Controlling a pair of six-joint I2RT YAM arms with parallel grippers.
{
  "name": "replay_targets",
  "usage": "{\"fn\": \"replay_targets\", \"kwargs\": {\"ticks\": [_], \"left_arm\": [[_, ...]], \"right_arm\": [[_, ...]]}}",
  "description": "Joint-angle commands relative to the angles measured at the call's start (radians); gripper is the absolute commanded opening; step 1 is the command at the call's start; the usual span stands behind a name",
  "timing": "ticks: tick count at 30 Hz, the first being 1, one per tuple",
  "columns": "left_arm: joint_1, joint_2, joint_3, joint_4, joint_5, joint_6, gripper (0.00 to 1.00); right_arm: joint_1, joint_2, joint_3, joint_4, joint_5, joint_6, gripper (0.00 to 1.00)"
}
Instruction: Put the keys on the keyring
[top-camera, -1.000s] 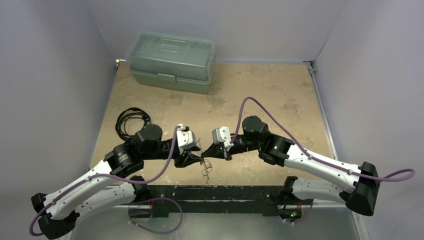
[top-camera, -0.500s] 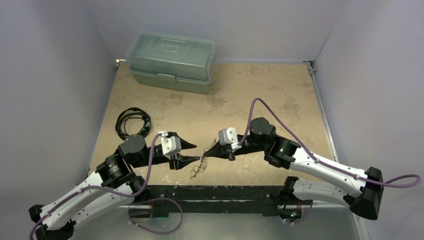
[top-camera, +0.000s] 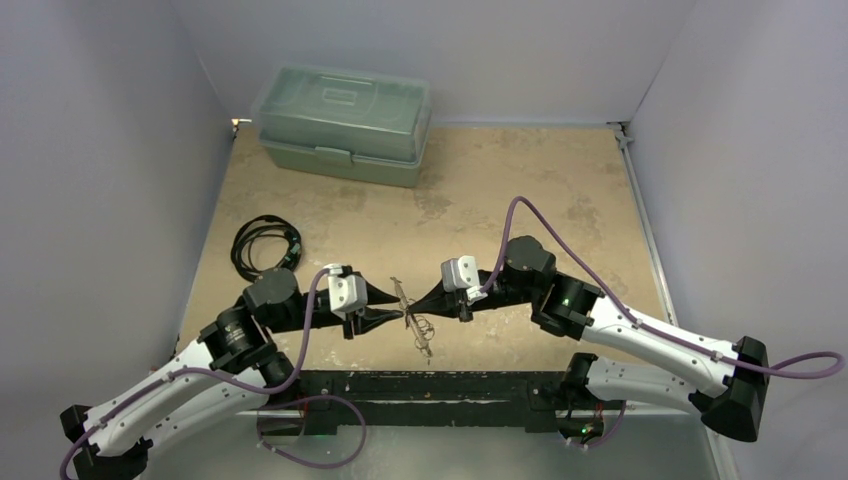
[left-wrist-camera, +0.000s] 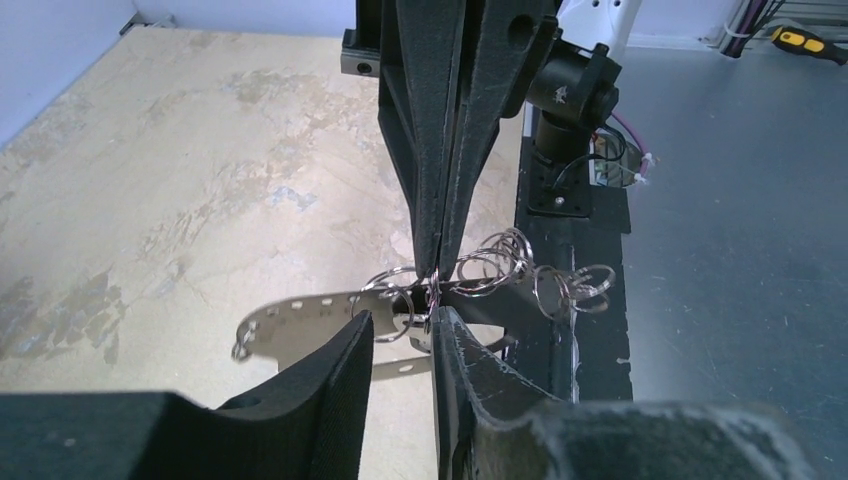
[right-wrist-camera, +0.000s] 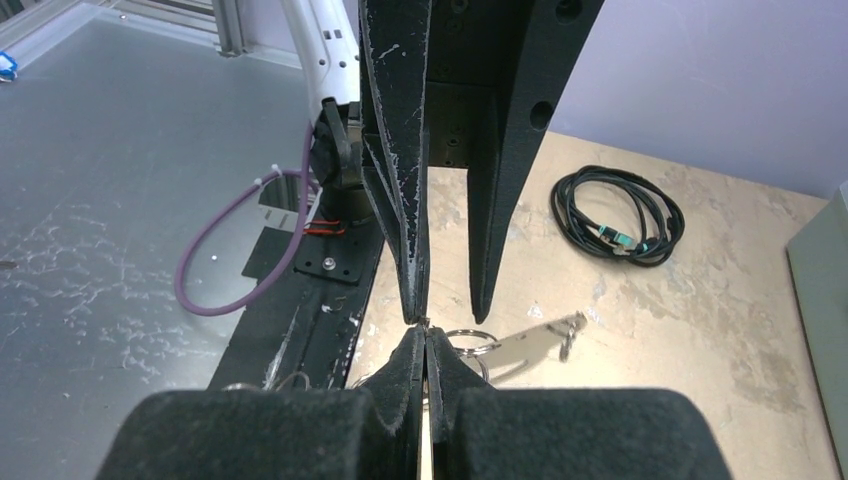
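Hanging in mid-air above the table (top-camera: 520, 190), the keyring (top-camera: 417, 325) is pinched by one small ring in the closed tips of the right gripper (left-wrist-camera: 437, 262). The left gripper (left-wrist-camera: 402, 322) meets it tip to tip, its fingers partly apart, with the keyring's flat silver strip running across beyond their tips. Farther back lie a black coiled cable (top-camera: 262, 245), then a green lidded box (top-camera: 345, 125).

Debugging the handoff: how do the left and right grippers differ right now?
Left gripper has its jaws apart, a gap showing between them; right gripper has its jaws shut. Right gripper pinches the keyring at its tips; left gripper only reaches up to it, with no clear grip. Shared: both are black and meet tip to tip at the keyring.
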Motion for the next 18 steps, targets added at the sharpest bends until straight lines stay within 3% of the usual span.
{"fn": "replay_targets", "kwargs": {"ticks": [1, 6, 16, 18], "left_arm": [[0.001, 0.014, -0.010, 0.058, 0.041, 0.015, 0.26], [0.001, 0.031, -0.010, 0.064, 0.053, 0.010, 0.21], [0.001, 0.042, -0.009, 0.064, 0.062, 0.007, 0.00], [0.000, 0.042, -0.008, 0.062, 0.058, 0.005, 0.00]], "right_arm": [[0.004, -0.018, 0.004, 0.060, 0.000, 0.011, 0.00], [0.004, -0.020, 0.005, 0.061, 0.001, 0.011, 0.00], [0.003, -0.027, 0.001, 0.064, 0.008, 0.012, 0.00], [0.004, -0.029, 0.001, 0.066, 0.009, 0.013, 0.00]]}}
